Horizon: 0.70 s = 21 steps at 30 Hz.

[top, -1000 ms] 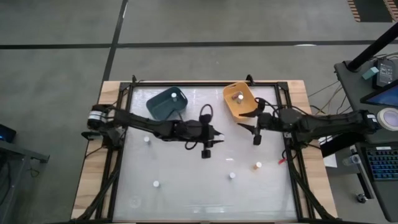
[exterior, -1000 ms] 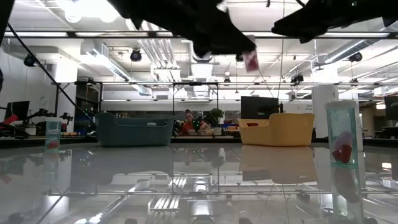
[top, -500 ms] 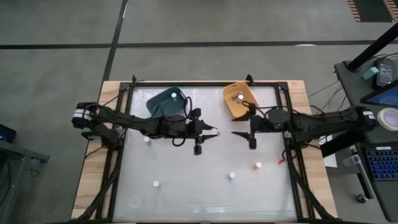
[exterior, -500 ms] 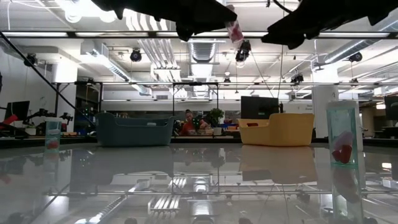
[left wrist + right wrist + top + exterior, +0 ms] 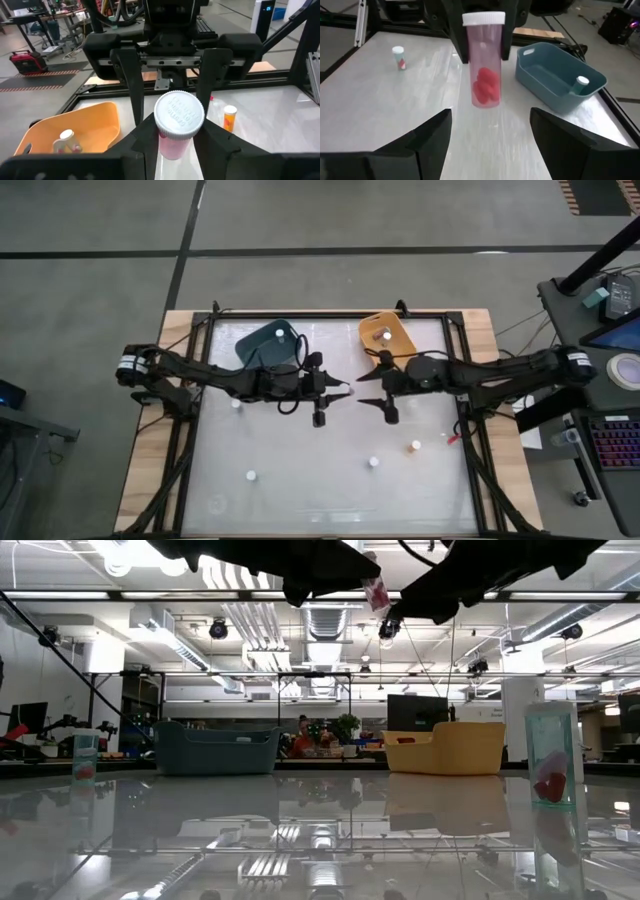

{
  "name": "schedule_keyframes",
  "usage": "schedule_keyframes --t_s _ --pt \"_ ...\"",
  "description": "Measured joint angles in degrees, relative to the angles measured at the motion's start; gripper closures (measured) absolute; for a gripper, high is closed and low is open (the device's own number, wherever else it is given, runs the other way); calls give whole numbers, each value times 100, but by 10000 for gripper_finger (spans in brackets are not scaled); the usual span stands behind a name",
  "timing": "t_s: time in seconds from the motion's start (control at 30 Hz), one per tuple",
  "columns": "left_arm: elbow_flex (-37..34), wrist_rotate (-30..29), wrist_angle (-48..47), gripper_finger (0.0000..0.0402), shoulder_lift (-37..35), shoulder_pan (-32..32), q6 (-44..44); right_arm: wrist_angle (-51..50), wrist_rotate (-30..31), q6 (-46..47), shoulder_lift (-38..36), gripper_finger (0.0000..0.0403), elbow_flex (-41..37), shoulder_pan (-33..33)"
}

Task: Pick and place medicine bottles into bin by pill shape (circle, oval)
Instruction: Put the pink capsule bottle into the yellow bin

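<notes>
The left pincer is clenched on a medicine bottle, held aloft above the counter. The right pincer stands released directly opposite. The bottle appears light, rigid and smooth; a grip across mid-body seems safest.

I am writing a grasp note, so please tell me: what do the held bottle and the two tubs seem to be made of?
The held bottle: clear pink-tinted plastic, probably, since the red pills show through; its ribbed white cap looks opaque plastic. The blue tub and the yellow tub look like moulded matte plastic, with rounded rims and even colour.
</notes>
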Motion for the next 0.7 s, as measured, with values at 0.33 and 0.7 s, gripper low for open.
schedule_keyframes --t_s 0.33,0.7 --pt "-2 2 9 310 4 0 9 780 2 -79 320 159 36 0" --pt "-7 2 342 310 7 0 146 994 45 -99 425 168 36 0"
